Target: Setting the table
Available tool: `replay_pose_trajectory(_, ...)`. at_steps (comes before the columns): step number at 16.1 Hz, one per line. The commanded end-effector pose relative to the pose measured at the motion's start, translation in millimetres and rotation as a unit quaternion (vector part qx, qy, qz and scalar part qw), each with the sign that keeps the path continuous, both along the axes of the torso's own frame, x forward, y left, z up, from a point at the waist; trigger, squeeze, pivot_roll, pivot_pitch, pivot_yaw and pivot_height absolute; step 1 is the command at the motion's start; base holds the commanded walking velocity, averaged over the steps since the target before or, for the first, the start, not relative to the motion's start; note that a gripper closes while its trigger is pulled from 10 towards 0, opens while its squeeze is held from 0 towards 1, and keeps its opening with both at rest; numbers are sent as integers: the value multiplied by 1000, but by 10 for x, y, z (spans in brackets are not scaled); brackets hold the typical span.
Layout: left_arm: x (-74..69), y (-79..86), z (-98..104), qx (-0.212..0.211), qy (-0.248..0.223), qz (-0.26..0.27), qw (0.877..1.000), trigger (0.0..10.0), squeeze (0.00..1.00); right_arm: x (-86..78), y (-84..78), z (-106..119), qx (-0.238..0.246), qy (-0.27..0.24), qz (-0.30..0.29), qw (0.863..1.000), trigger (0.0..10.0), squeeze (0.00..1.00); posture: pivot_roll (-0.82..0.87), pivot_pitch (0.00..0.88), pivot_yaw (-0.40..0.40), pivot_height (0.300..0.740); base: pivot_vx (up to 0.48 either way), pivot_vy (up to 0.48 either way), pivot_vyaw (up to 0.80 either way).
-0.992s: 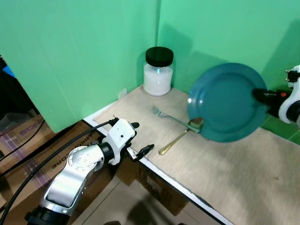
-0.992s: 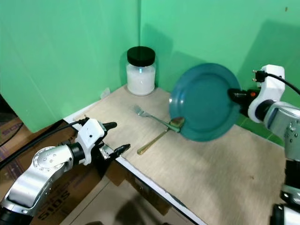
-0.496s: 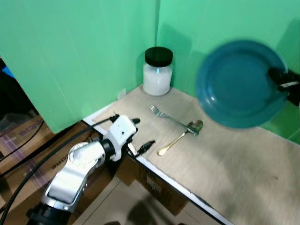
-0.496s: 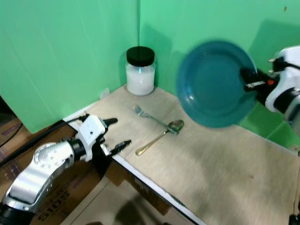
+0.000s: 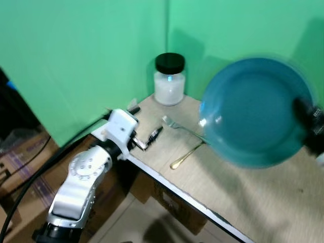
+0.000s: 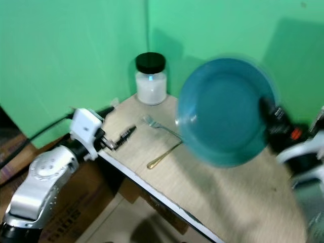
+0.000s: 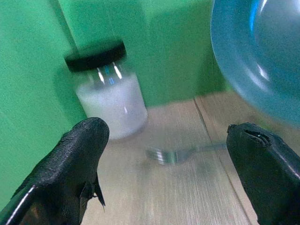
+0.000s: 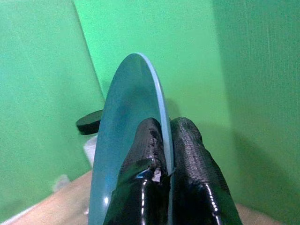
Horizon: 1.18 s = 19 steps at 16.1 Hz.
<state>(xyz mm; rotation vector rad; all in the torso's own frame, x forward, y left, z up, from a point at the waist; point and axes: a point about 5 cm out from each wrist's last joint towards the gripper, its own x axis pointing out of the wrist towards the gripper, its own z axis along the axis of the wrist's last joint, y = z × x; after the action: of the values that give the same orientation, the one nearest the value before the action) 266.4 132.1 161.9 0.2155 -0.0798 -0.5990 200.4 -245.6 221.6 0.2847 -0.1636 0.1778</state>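
Your right gripper (image 8: 161,154) pinches the plate (image 5: 253,111) aloft; left gripper (image 7: 164,173) gapes empty. Fork (image 5: 174,124) and spoon (image 5: 185,156) lie out; plate remains unplaced.

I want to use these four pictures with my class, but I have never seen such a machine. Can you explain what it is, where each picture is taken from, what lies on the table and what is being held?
This is a humanoid robot with two silver arms, each ending in a gripper of two black fingers. Two pictures come from cameras in its head, looking down at a beige table in a green-walled corner. The other two come from cameras on its wrists, looking along the fingers.

On the table stand a glass jar with a black lid and white contents, and lie a silver fork and a gold-handled spoon.

The right gripper pinches the rim of a round blue plate, held tilted in the air above the table. The left gripper is open and holds nothing, reaching over the table's edge, pointing toward the jar and fork.
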Motion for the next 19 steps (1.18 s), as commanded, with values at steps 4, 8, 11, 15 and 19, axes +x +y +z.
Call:
replay_pose_trajectory(4,-92,-89,73,-25,-16,41,999,10000,0,-149,435,63,61,-35,2,998,10000,0,-54,0,64,740,0,0,-706)
replay_pose_trajectory(8,-74,-127,113,-35,-25,53,998,10000,0,-70,618,130,88,-54,-3,995,10000,0,-44,0,58,740,0,0,-745)
replay_pose_trajectory(11,-93,-85,134,-33,-34,78,996,10000,0,-1,618,111,122,-52,-15,991,10000,0,-2,0,20,740,0,0,-754)
replay_pose_trajectory(15,-104,53,52,5,-18,121,992,10000,0,97,709,66,109,-31,8,994,10000,0,38,0,-24,740,0,0,-769)
replay_pose_trajectory(19,-128,109,69,-1,-15,158,987,10000,0,231,812,3,94,-8,41,995,10000,0,79,0,-66,740,0,0,-780)
